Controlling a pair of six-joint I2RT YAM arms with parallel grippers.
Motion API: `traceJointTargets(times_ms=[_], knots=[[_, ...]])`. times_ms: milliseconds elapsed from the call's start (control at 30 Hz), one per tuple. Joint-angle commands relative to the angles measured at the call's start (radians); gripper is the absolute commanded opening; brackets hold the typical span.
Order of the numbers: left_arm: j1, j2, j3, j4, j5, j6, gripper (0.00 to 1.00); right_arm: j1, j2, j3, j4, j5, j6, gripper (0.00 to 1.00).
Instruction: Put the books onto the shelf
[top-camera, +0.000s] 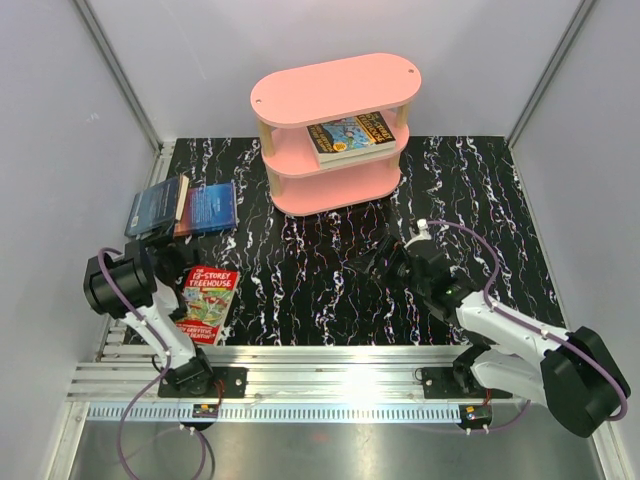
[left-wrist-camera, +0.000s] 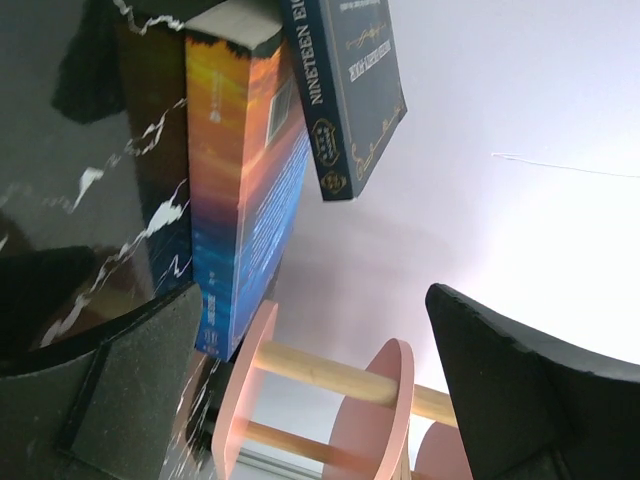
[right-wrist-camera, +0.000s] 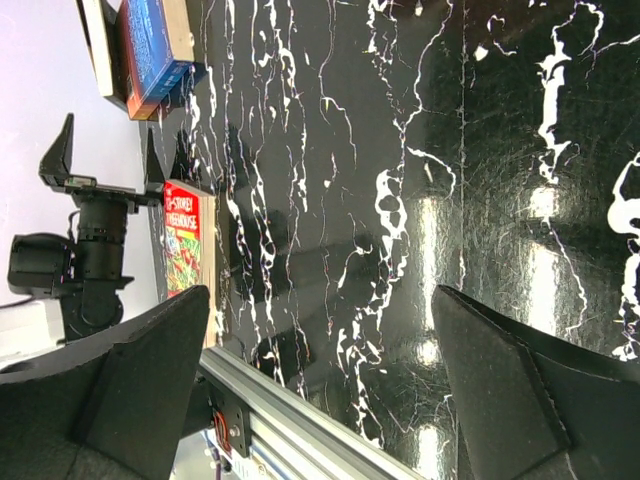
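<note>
The pink shelf (top-camera: 330, 95) stands at the back middle, with one yellow-teal book (top-camera: 350, 135) lying on its middle board. Two dark blue and orange books (top-camera: 210, 205) rest at the left; one (top-camera: 156, 208) leans tilted on the other. The red Treehouse book (top-camera: 206, 303) lies flat near the front left. My left gripper (top-camera: 160, 243) is open just in front of the blue books, holding nothing; its wrist view shows the blue-orange book (left-wrist-camera: 240, 200), the Nineteen Eighty book (left-wrist-camera: 345, 90) and the shelf (left-wrist-camera: 330, 400). My right gripper (top-camera: 375, 255) hangs open and empty over the mat's middle.
A black marbled mat (top-camera: 330, 290) covers the table, ending at a metal rail (top-camera: 330, 385) in front. Grey walls close in on the left, back and right. In the right wrist view the Treehouse book (right-wrist-camera: 185, 250) and the left arm (right-wrist-camera: 90, 250) show beyond the mat (right-wrist-camera: 400, 200).
</note>
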Motion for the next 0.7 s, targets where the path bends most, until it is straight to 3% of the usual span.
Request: traceJointTargets(times_ms=[0, 100, 300, 567, 667], knots=[[0.009, -0.055, -0.021, 0.268, -0.033, 0.022, 0.99, 0.008, -0.003, -0.003, 0.035, 0.007, -0.017, 1.00], [0.009, -0.083, 0.002, 0.275, -0.019, 0.001, 0.99, 0.008, 0.025, 0.003, 0.054, -0.004, -0.011, 0.99], [0.010, -0.238, 0.062, -0.062, -0.062, 0.106, 0.99, 0.008, 0.079, 0.029, 0.075, -0.018, -0.020, 1.00], [0.009, -0.287, 0.091, -0.140, 0.004, 0.198, 0.99, 0.008, 0.128, 0.054, 0.084, -0.036, -0.039, 1.00], [0.003, -0.443, 0.162, -0.510, 0.029, 0.426, 0.99, 0.008, 0.140, 0.059, 0.103, -0.045, -0.046, 1.00]])
